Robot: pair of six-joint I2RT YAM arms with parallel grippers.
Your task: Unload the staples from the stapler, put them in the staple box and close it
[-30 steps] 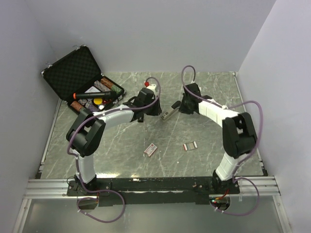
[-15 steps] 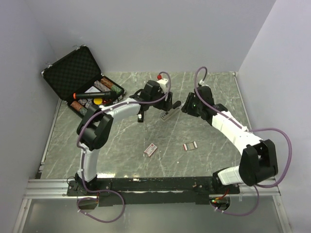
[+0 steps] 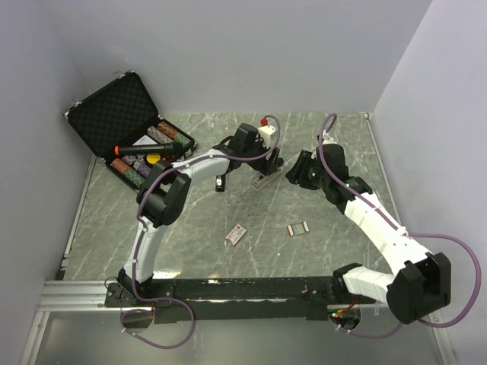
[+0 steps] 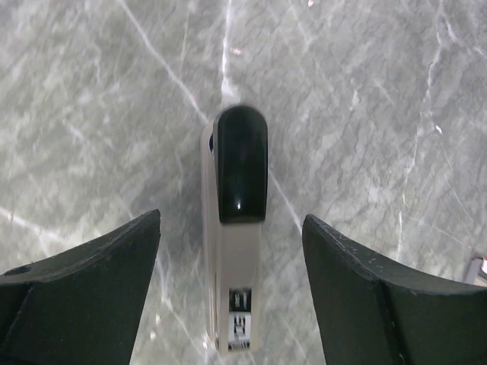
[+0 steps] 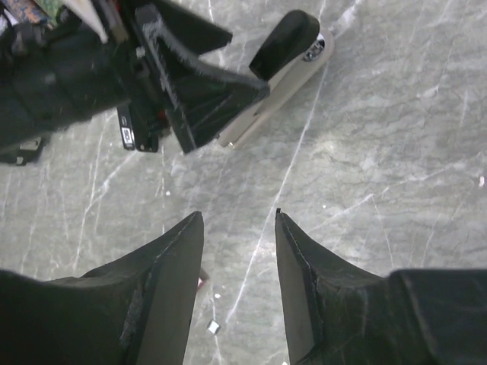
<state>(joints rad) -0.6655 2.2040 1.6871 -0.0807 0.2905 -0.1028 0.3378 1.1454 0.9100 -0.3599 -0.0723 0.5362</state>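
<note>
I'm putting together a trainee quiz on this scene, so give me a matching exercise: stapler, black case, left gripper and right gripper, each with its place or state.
Things:
1. stapler
2. black case
3. left gripper
4. right gripper

Places or states:
a. lid up, at the far left corner of the table
b. open, jaws over bare table
c. lying flat, unheld
d. open, jaws either side of the stapler

Pairs: 1-c, 2-a, 3-d, 4-b
</note>
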